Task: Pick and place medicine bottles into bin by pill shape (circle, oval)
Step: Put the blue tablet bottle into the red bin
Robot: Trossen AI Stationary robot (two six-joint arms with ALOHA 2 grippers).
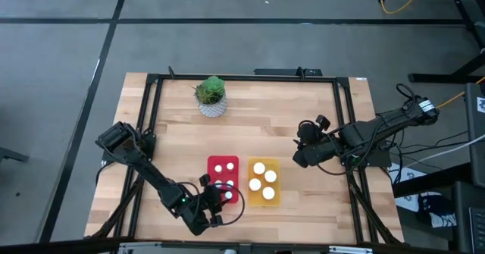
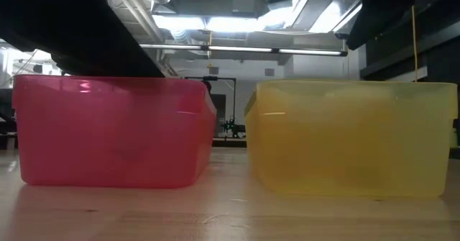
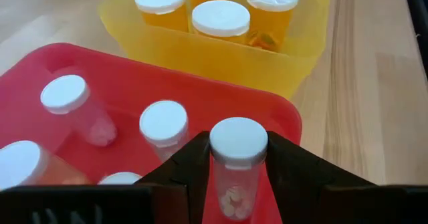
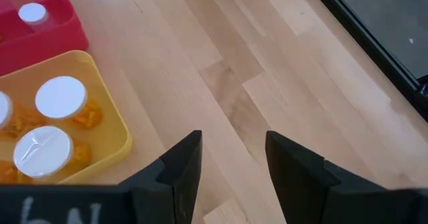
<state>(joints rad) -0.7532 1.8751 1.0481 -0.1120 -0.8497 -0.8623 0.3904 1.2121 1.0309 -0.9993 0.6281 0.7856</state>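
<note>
A red bin (image 1: 223, 180) and a yellow bin (image 1: 264, 182) stand side by side near the table's front edge. The red bin (image 3: 134, 83) holds several clear medicine bottles with white caps (image 3: 64, 93). In the yellow bin (image 3: 221, 57) stand several orange ones (image 3: 221, 20). My left gripper (image 1: 225, 199) reaches over the red bin's near right corner, shut on a clear white-capped bottle (image 3: 239, 144) with white pills inside. To the right of the yellow bin my right gripper (image 1: 303, 154) hangs open above bare wood, nothing between its fingers (image 4: 184, 160). My left gripper pinches the bottle's clear body (image 3: 234, 184) just under the white cap, one finger on each side. The fingers come from the table's near side, slanting down. The bottle stands upright between them, inside the red bin's corner; the fingers hide whether its base rests on the bin's floor.
A potted green plant (image 1: 211, 96) stands at the table's far side, left of middle. A black frame (image 1: 242, 77) runs around the tabletop. Bare wood lies between the bins and the plant and to the right of the yellow bin (image 4: 60, 110).
</note>
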